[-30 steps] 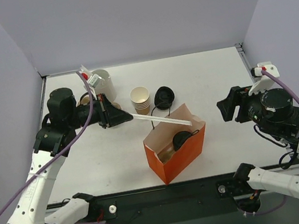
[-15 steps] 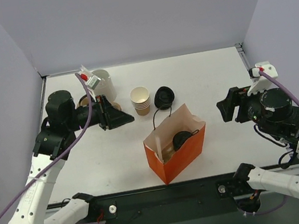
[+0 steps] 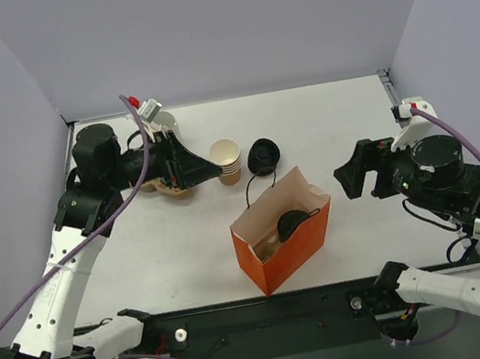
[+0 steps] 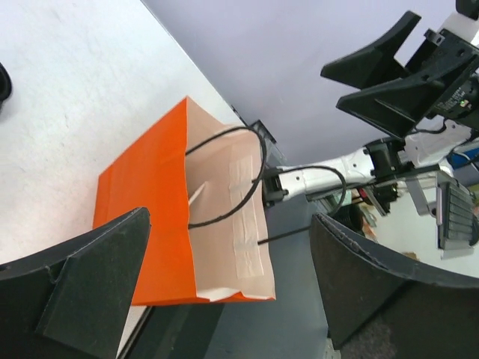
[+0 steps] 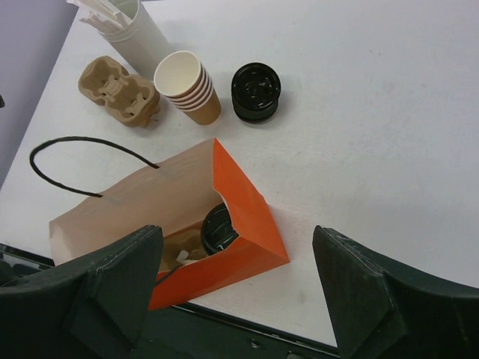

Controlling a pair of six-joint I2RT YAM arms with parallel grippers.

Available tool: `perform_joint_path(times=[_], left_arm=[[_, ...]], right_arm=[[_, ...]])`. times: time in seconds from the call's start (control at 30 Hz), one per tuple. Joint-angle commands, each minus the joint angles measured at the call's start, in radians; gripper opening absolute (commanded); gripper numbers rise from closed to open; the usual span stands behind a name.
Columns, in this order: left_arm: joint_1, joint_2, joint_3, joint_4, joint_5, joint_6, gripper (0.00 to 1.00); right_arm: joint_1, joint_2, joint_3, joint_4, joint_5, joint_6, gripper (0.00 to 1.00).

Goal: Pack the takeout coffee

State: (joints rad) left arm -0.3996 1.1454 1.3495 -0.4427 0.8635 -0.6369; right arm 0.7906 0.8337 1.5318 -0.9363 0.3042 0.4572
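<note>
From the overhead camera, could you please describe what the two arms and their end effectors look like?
The left arm and right arm share white links and black joint housings, each with a purple cable from a white, red-tipped plug. The left end effector and right end effector have broad matte-black wedge fingers.

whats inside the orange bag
The takeout coffee sits in the orange bag, black lid showing, a pale stick near it. The bag walls hide the cup's body and the bottom.
</note>
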Motion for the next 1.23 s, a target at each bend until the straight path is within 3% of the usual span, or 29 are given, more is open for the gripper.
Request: perform_joint_path(times=[0.0,0.07,0.1,0.37,0.73,1.2], left_arm=[[-0.002,-0.025,0.051,0.071,-0.102,0.054,0.97],[-0.001,-0.047,0.028,0.102,-0.173,0.042,0.97],[-0.004,-0.071,-0.001,0.143,-0.193,0.033,0.97],[-0.005,-0.164,-0.067,0.202,-0.296,0.055,0.97],[-0.004,-0.231,-0.108,0.180,-0.320,0.083,0.97],[-0.005,-0.230,-0.122,0.185,-0.302,0.077,0.97]], right_arm=[[-0.004,0.054,0.097,-0.035,-0.039,0.100,0.84],[-0.004,0.076,0.125,-0.035,-0.034,0.116,0.85],[-0.004,0.084,0.154,-0.036,-0.037,0.120,1.00],[-0.004,0.163,0.241,-0.033,-0.070,0.092,1.00],[-0.004,0.078,0.090,0.051,-0.048,0.149,1.00],[-0.004,0.062,0.080,0.065,-0.027,0.149,1.00]])
